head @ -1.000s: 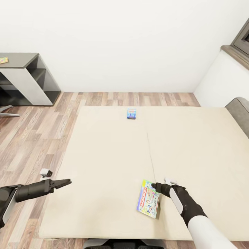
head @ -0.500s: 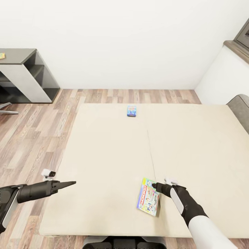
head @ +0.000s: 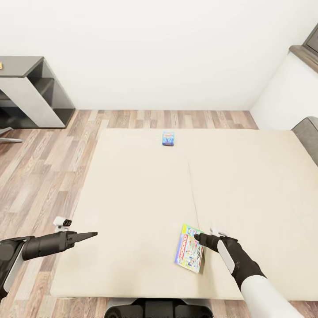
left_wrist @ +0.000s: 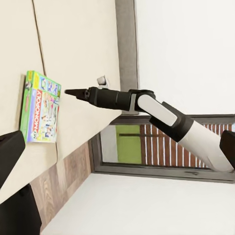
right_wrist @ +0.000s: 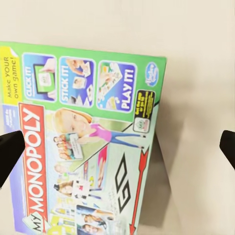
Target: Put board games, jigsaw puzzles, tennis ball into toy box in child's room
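**Right tool at the Monopoly box on the bed**

Head view: I faced the bed (head: 132, 212), beige cover. Green-edged board game (head: 189, 249) lay flat near the bed's near edge. My right tool (head: 199, 239) sat at the box's right edge, tip touching or just over it; couldn't tell which. Fingers looked close together here. Small blue board game (head: 168, 138) lay flat near the far edge, well apart from both tools. My left tool (head: 86, 236) hovered over the bed's left edge, fingers spread wide but seen edge-on, holding nothing. Dark grey bench (head: 31, 95) with a white slanted panel stood far left by the wall.

Left wrist view: right tool (left_wrist: 73, 91) showed edge-on, fingers spread wide, just beside the green-edged box (left_wrist: 41, 107), gripping nothing. Box flat on the cover.

Right wrist view: Monopoly box (right_wrist: 83, 142) directly below, green border, flat on the cover. Two dark fingertips (right_wrist: 10, 152) at opposite frame edges, spread wide; the other views showed them edge-on, so the right tool was open.
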Robot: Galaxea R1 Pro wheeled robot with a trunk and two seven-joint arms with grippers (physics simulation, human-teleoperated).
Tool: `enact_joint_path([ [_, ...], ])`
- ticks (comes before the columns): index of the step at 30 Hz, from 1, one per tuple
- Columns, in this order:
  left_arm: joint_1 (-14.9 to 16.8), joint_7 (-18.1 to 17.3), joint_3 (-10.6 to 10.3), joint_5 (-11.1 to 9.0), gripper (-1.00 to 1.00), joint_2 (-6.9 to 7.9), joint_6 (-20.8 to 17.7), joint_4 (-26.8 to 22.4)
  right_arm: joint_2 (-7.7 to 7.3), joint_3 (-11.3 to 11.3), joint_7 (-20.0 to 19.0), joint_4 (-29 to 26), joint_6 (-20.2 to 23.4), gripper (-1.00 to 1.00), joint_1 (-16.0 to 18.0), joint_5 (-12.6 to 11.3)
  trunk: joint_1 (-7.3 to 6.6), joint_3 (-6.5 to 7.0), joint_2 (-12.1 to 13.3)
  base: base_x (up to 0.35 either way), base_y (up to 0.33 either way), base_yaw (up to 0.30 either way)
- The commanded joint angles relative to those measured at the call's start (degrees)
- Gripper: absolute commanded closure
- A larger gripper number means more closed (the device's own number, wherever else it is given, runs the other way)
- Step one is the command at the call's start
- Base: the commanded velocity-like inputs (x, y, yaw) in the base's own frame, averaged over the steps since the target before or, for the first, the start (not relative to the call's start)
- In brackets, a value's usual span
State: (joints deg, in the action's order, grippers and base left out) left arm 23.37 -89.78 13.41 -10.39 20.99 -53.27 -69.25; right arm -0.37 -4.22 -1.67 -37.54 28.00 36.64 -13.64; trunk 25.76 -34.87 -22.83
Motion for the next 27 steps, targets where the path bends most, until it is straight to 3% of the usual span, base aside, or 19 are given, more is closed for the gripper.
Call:
enact_joint_path([
  [1,0.02,-0.22,0.00,0.02,-1.00,0.02,-0.61,-0.01,0.02,-0.18,-0.17,-0.08,0.34,-1.00,0.01,-0.07,0.03,-0.17,-0.09,0.000,0.000,0.000],
  [12,0.03,-0.22,-0.03,0.02,-1.00,0.02,-0.61,-0.01,-0.22,-0.21,-0.48,-0.08,0.37,-1.00,0.00,-0.08,0.03,-1.21,-0.09,0.000,0.000,0.000],
  [20,0.01,-0.22,-0.02,0.09,-1.00,0.02,-0.59,-0.01,-3.64,-0.30,-10.24,-0.07,0.44,-1.00,-0.14,-0.13,0.03,-1.97,-0.09,0.000,0.000,0.000],
  [27,0.02,-0.22,-0.05,0.18,-1.00,0.02,-0.53,-0.01,-4.77,-0.34,-13.26,-0.05,0.39,-1.00,-0.16,-0.07,0.03,-2.64,-0.09,0.000,0.000,0.000],
])
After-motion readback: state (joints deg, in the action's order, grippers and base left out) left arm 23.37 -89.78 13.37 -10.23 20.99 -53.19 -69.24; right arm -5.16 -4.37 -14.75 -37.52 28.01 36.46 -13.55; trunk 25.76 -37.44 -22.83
